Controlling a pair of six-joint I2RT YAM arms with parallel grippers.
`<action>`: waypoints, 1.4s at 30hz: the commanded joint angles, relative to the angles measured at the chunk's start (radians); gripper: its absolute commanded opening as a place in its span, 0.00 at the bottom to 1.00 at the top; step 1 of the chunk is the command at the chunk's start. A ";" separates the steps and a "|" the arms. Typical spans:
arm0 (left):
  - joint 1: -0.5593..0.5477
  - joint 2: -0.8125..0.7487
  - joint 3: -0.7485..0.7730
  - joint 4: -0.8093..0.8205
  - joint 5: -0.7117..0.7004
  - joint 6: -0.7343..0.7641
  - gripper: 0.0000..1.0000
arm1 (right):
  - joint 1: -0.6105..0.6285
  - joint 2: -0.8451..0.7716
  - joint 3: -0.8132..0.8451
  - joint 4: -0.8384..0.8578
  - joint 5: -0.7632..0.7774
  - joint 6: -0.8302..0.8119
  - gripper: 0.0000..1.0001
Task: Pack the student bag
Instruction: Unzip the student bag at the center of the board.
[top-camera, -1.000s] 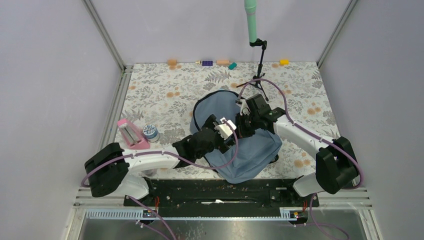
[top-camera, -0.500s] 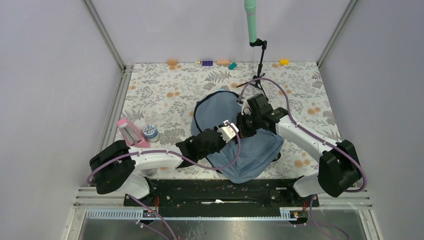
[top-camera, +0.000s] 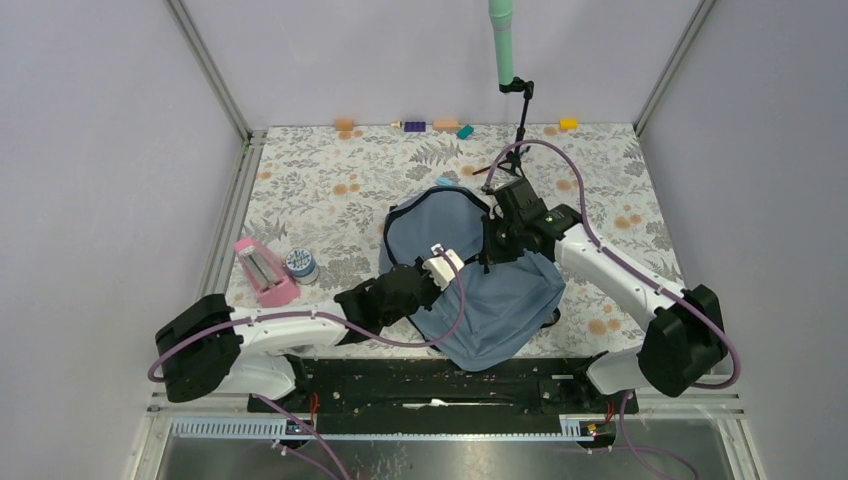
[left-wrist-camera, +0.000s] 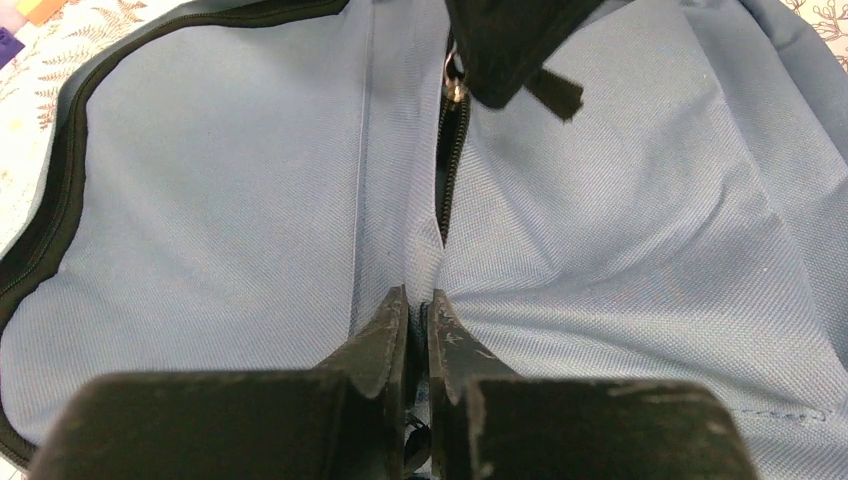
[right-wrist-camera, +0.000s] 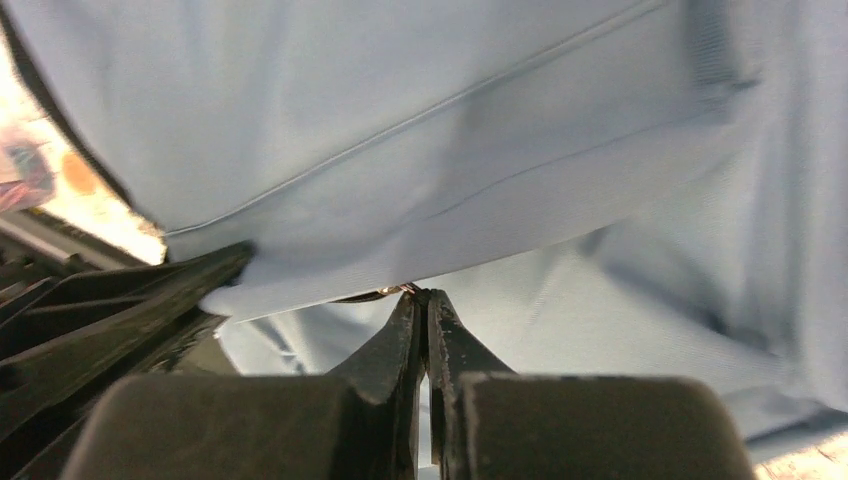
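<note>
Grip detail. Left gripper (left-wrist-camera: 420, 303), jaws clenched on a fold of student bag (left-wrist-camera: 220, 200) fabric just below the black zipper (left-wrist-camera: 447, 170). Right gripper (right-wrist-camera: 422, 300), jaws pinched shut on the metal zipper pull (right-wrist-camera: 385, 294). Student bag lies flat at the middle of the floral table (top-camera: 320, 170), between both arms.

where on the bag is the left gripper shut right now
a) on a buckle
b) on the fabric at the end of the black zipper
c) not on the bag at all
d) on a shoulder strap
b: in the left wrist view the left gripper is shut, its tips on the student bag fabric right where the black zipper ends.
</note>
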 joint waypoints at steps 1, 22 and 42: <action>0.012 -0.072 -0.049 -0.065 -0.093 -0.013 0.00 | -0.015 0.033 0.085 -0.089 0.216 -0.037 0.00; 0.073 -0.231 -0.104 -0.201 -0.156 -0.220 0.00 | -0.207 0.120 0.123 -0.046 0.346 -0.094 0.00; 0.092 -0.316 0.053 -0.368 0.010 -0.301 0.98 | -0.212 0.022 0.106 0.013 0.035 -0.152 0.63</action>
